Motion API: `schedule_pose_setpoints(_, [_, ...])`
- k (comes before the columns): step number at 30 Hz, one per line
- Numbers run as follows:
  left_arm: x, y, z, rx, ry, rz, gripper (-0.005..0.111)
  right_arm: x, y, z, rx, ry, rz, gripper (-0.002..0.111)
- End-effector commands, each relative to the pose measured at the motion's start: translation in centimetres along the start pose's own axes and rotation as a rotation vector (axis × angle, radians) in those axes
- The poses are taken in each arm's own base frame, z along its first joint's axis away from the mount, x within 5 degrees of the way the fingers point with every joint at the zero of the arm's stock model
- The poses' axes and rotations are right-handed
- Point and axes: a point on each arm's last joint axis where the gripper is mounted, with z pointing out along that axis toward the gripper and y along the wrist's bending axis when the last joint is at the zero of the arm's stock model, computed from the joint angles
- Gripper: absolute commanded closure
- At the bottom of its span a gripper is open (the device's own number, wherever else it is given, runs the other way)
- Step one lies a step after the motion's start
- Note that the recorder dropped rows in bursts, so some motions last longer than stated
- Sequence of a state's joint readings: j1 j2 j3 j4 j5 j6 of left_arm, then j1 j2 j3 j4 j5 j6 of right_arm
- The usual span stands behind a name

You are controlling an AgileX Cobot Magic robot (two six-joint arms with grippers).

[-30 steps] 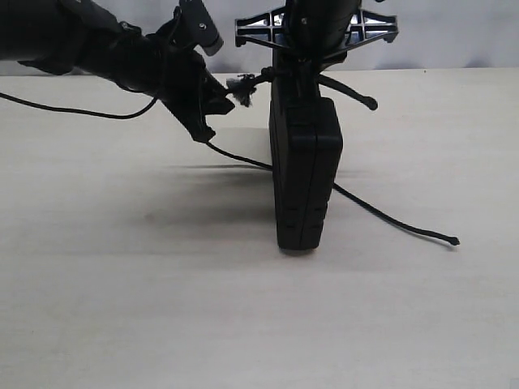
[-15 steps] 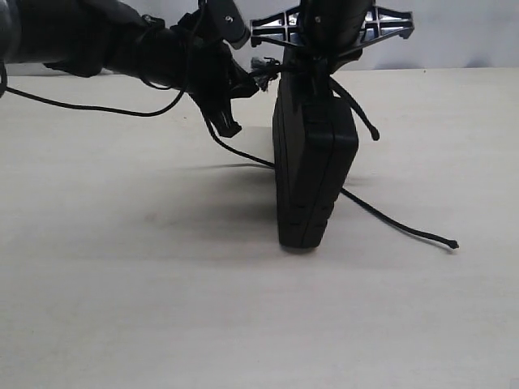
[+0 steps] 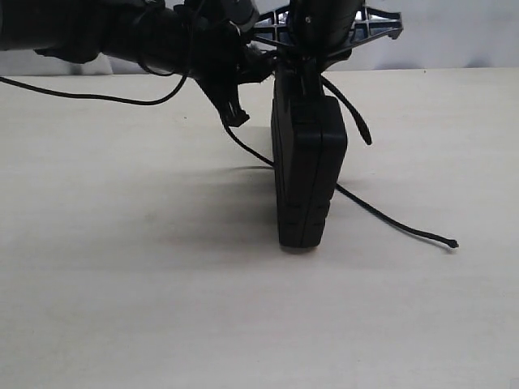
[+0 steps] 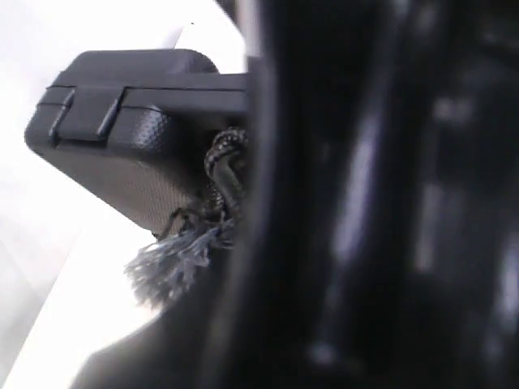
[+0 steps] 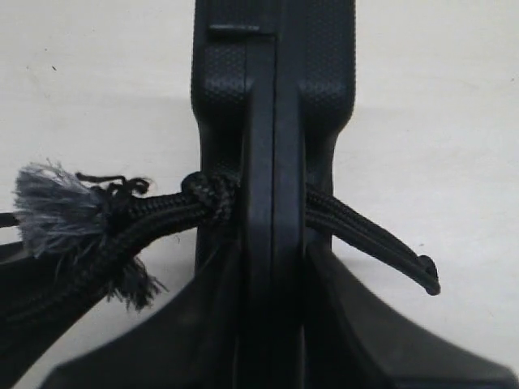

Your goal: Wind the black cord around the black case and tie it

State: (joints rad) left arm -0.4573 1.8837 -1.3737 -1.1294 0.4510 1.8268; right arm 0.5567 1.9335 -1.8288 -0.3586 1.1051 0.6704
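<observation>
The black case [image 3: 308, 174] stands upright on one narrow edge in the middle of the table. My right gripper [image 3: 312, 57] comes down from above and is shut on its top edge; its fingers [image 5: 212, 324] press both faces of the case [image 5: 276, 81]. The black cord [image 5: 162, 212] crosses the case top, with a frayed knot [image 5: 49, 211] on one side and a short end [image 5: 426, 275] on the other. My left gripper [image 3: 246, 71] is close against the case top at the left, shut on the cord by the frayed knot [image 4: 166, 263]. The long tail [image 3: 389, 219] lies on the table.
The cord's knotted tip [image 3: 452, 241] rests on the light table [image 3: 122, 284] to the right of the case. A thin robot cable [image 3: 89, 99] hangs under the left arm. A pale wall [image 3: 462, 32] runs along the table's far edge.
My left gripper has moved right and slightly up, up to the frayed knot beside the case top. The short cord end on the right now hangs lower. The case stays upright.
</observation>
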Motion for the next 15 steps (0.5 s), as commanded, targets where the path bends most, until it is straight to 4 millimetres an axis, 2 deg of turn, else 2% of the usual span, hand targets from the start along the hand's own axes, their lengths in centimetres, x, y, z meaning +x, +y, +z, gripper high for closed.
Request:
schedule_pose_setpoints(1, [0.1, -0.3, 0.2, 0.012, 0.013, 0.009, 0.107, -0.3, 0.1, -0.5, -0.018, -0.024, 0.001, 0.104])
schedule_pose_setpoints(7, [1.4, -0.7, 1.4, 0.028, 0.052, 0.014, 0.107, -0.1, 0.1, -0.6, -0.014, -0.011, 0.0, 0.104])
schedule_pose_setpoints(10, [0.7, -0.7, 1.2, 0.035, -0.001, -0.064, 0.107, -0.1, 0.2, -0.6, -0.017, -0.009, -0.004, 0.104])
schedule_pose_setpoints(13, [0.2, -1.8, 1.1, 0.155, -0.051, -0.075, 0.107, 0.0, 0.5, -0.6, -0.055, 0.007, -0.001, 0.104])
schedule_pose_setpoints(14, [0.3, -1.5, 1.1, 0.127, -0.041, -0.105, 0.106, 0.0, 0.5, -0.6, -0.057, 0.006, -0.001, 0.104])
schedule_pose_setpoints(15, [0.4, -1.2, 1.1, 0.094, -0.03, -0.113, 0.099, 0.0, 0.5, -0.6, -0.057, 0.006, -0.001, 0.104])
